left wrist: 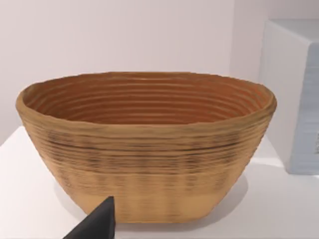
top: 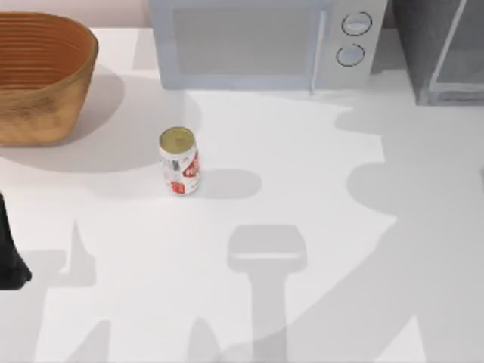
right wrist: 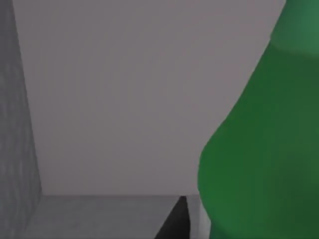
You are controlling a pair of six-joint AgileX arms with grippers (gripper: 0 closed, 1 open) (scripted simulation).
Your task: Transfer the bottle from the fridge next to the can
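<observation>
Fridge: the grey cabinet (top: 442, 53) stands at the table's far right corner, with its pale glassy door panel angled outward. My right wrist view looks into a grey-walled box with a pale back wall and a grey floor.

Bottle: the green bottle (right wrist: 259, 149) stands close in front of my right wrist camera inside that grey box, its shoulder narrowing upward. It seems to rest on the grey floor; I cannot see its base, cap or label.

Can: the white-and-red can (top: 179, 162) stands upright on the white table (top: 318, 227), left of centre, its gold top facing up. It is well apart from the fridge and in front of the microwave's left end.

Basket: the woven basket (left wrist: 144, 149) sits at the table's far left corner, and the ribbed inside I can see holds nothing.

Microwave: the white microwave (top: 265, 41) with two round knobs stands at the back, between the basket and the fridge.

Right arm: my right gripper is up beside the bottle; one dark finger (right wrist: 174, 221) pokes in just beside the green body. I cannot tell how wide its fingers stand, or whether they touch the bottle.

Left arm: parked at the table's left edge (top: 9, 253), its wrist facing the basket; one dark fingertip (left wrist: 97, 224) shows, and I cannot tell its opening.
</observation>
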